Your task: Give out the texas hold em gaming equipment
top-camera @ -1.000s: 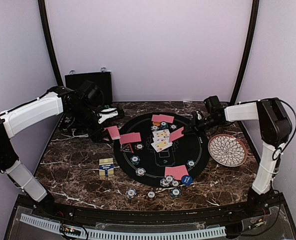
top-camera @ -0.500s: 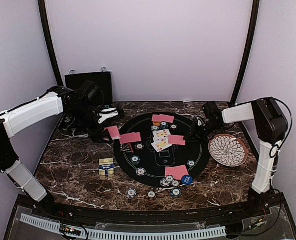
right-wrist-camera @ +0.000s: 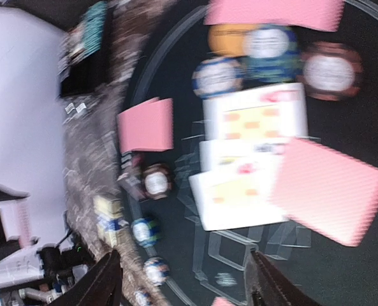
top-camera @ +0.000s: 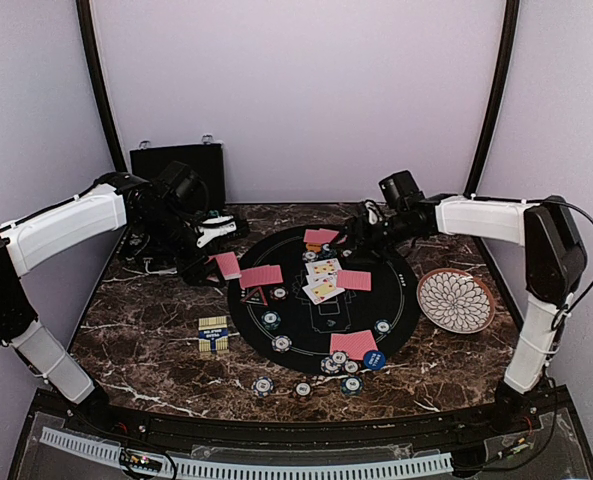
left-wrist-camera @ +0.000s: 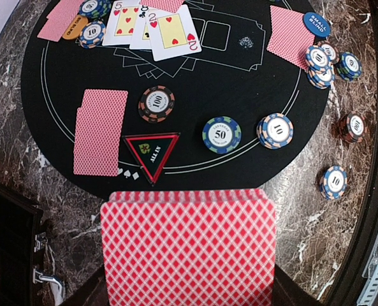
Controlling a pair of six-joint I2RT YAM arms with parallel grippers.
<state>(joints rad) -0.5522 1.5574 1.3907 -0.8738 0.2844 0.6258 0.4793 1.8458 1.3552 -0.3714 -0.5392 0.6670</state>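
Marble table [top-camera: 146, 330], round black mat [top-camera: 401, 290] centre frame, lilac walls [top-camera: 296, 100]; left gripper [left-wrist-camera: 189, 293] clamped on cards [left-wrist-camera: 189, 245]; right gripper [right-wrist-camera: 185, 280] jaws apart.

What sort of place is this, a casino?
Probably a robot test booth staged as a poker table, not a casino: white robot arms, a round black poker mat with poker chips and red-backed cards, plain walls close around.
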